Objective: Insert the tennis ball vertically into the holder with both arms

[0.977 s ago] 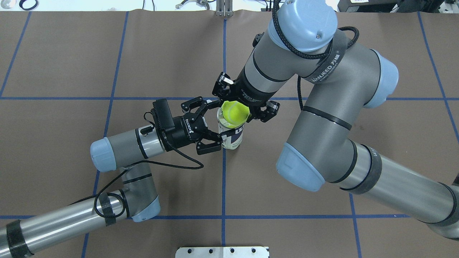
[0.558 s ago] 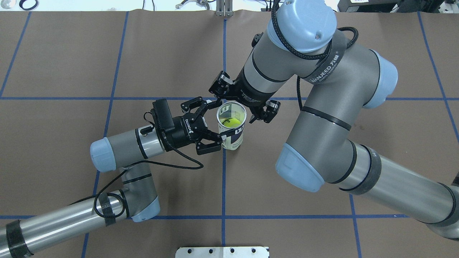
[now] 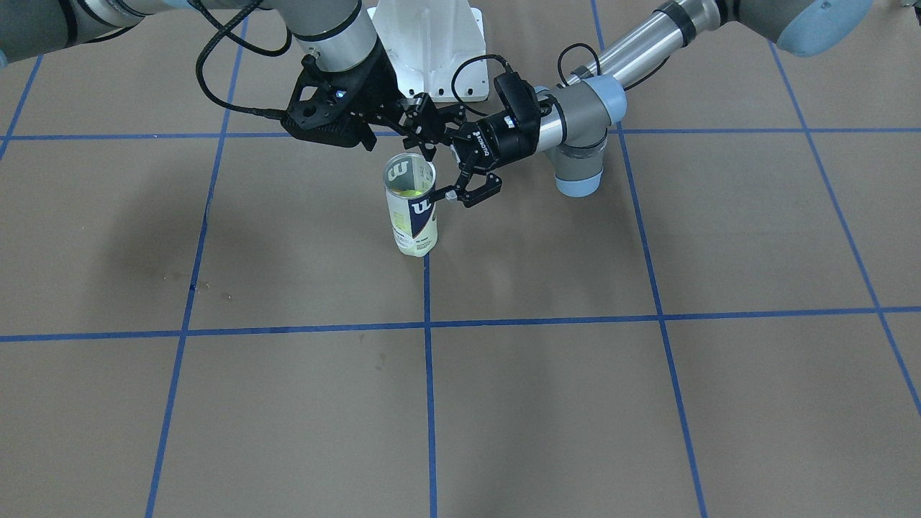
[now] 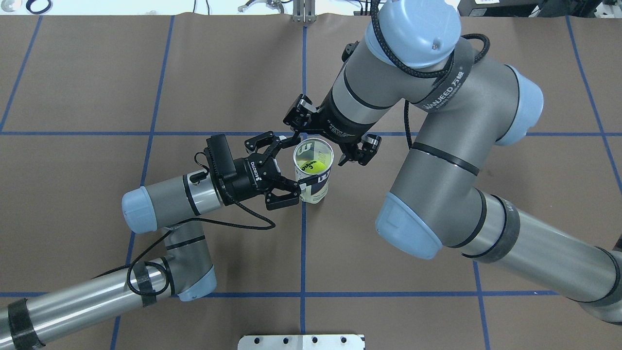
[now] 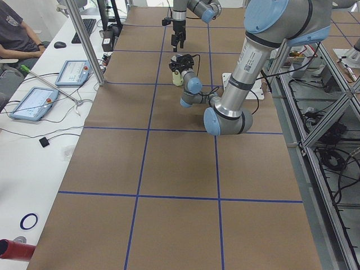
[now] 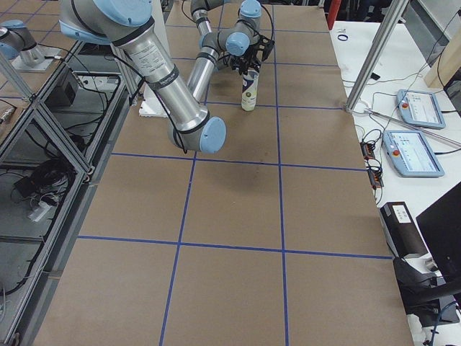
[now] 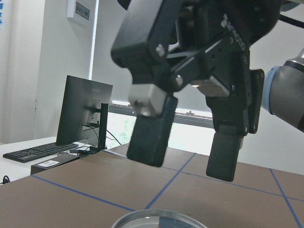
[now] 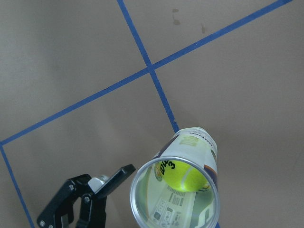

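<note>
The holder [image 4: 315,187] stands upright at the middle of the table, a clear can with a navy and white label [image 3: 411,212]. The yellow tennis ball [image 4: 313,166] lies at its bottom, and it also shows in the right wrist view [image 8: 186,176]. My right gripper [image 4: 324,138] hangs just above and behind the can's mouth. It is open and empty, and its two black fingers show apart in the left wrist view [image 7: 187,142]. My left gripper [image 4: 297,163] is open beside the can. Its fingers straddle the can's left side, and the near fingertip [image 4: 302,184] is at the can's wall.
The robot's white base [image 3: 428,43] is behind the can and shows at the overhead view's bottom edge [image 4: 301,341]. Blue tape lines cross the brown table. An operator [image 5: 14,28] and tablets [image 5: 34,104] are at a side bench, off the table.
A second ago the ball sat at the can's mouth between my right gripper's fingers. It has dropped to the can's bottom, and the right gripper has opened wider. The left gripper has not moved.
</note>
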